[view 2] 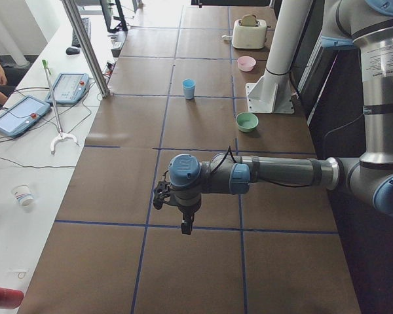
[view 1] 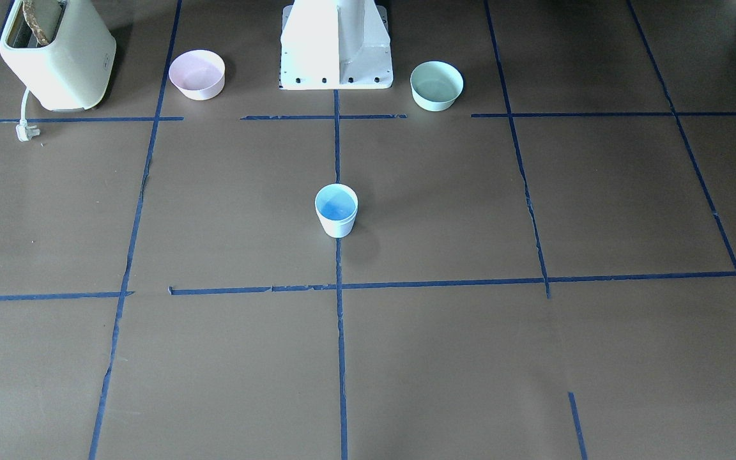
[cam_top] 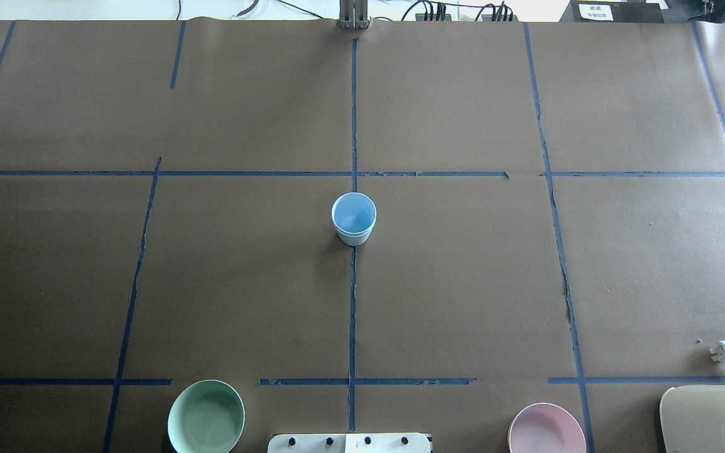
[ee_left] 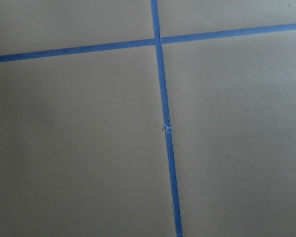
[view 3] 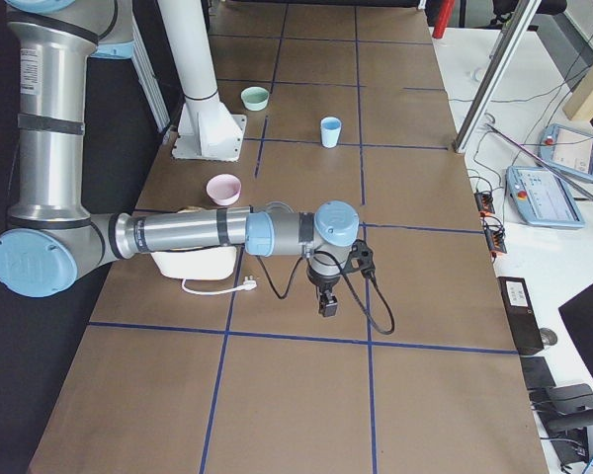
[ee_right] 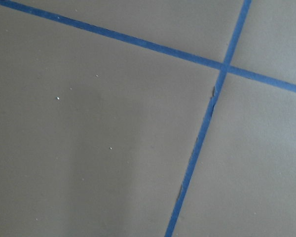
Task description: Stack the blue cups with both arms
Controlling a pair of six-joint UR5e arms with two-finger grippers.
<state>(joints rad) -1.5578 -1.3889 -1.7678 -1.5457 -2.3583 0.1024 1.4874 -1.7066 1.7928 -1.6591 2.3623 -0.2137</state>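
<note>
One pale-blue cup shape [view 1: 336,211] stands upright on the centre tape line in the middle of the table; it also shows in the overhead view [cam_top: 354,218] and both side views [view 2: 188,88] [view 3: 330,131]. A second separate blue cup shows nowhere; I cannot tell whether two are nested. My left gripper [view 2: 185,226] hangs over the table far from the cup, seen only from the left end. My right gripper [view 3: 326,306] hangs over the opposite end, seen only from the right end. I cannot tell whether either is open or shut. Both wrist views show only brown paper and blue tape.
A pink bowl [view 1: 197,74] and a mint-green bowl [view 1: 436,85] sit either side of the white pedestal base [view 1: 336,45]. A cream toaster [view 1: 55,54] with a loose white plug [view 1: 25,131] stands beyond the pink bowl.
</note>
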